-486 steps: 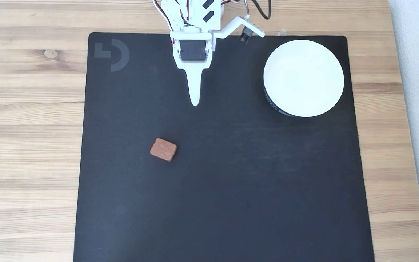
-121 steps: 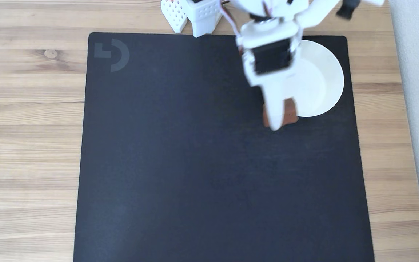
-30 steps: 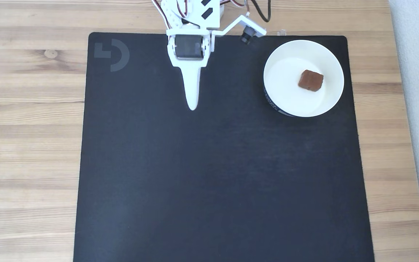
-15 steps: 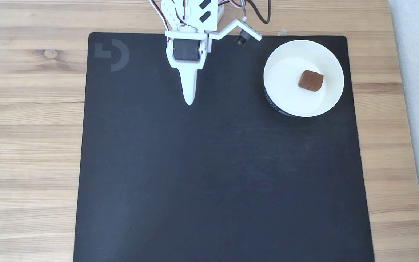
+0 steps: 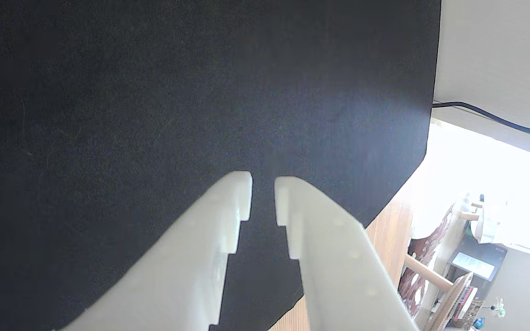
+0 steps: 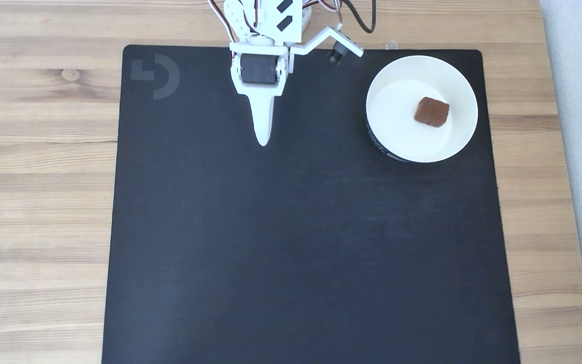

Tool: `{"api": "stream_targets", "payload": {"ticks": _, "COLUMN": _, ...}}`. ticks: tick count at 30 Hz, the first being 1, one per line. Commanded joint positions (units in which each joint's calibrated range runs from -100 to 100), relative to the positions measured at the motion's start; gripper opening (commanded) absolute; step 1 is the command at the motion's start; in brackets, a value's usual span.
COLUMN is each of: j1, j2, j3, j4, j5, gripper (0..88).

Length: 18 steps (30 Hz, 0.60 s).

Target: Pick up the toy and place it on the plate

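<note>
- In the fixed view the toy [image 6: 431,111], a small reddish-brown block, lies inside the plate [image 6: 397,126], a little toward three o'clock from the dish's centre and clear of the rim.
- The plate is round, white and shallow, and it sits on the black mat [image 6: 301,242] toward the mat's two o'clock corner; a dark printed band shows on its outer side at about seven o'clock.
- The gripper [image 6: 262,140] is well apart from the plate, at roughly nine o'clock from it, and hangs over the mat near the mat's twelve o'clock edge, its white tip pointing toward six o'clock.
- In the wrist view the gripper [image 5: 263,180] has its two white fingers [image 5: 219,220] nearly together, with a narrow gap at the tips and nothing between them (only bare mat shows through the gap).
- The mat [image 5: 154,92] covers most of the wrist view, and beyond its edge at four o'clock there is a strip of the wooden table [image 5: 389,230].
- In the fixed view the wooden table [image 6: 38,151] surrounds the mat, and a grey logo [image 6: 155,76] is printed near the mat's ten o'clock corner.
- A small black camera [image 6: 335,52] on a white bracket juts from the arm at about two o'clock from the gripper's body.
</note>
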Motion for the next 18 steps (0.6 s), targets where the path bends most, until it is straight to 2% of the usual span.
{"api": "stream_targets", "payload": {"ticks": 1, "j1": 0.1, "j2": -0.5, "j3": 0.7, "j4": 0.1, "j5": 0.2, "gripper": 2.5}}
{"api": "stream_targets", "payload": {"ticks": 18, "j1": 0.3, "j2": -0.4, "j3": 0.7, "j4": 0.1, "j5": 0.1, "gripper": 2.5}}
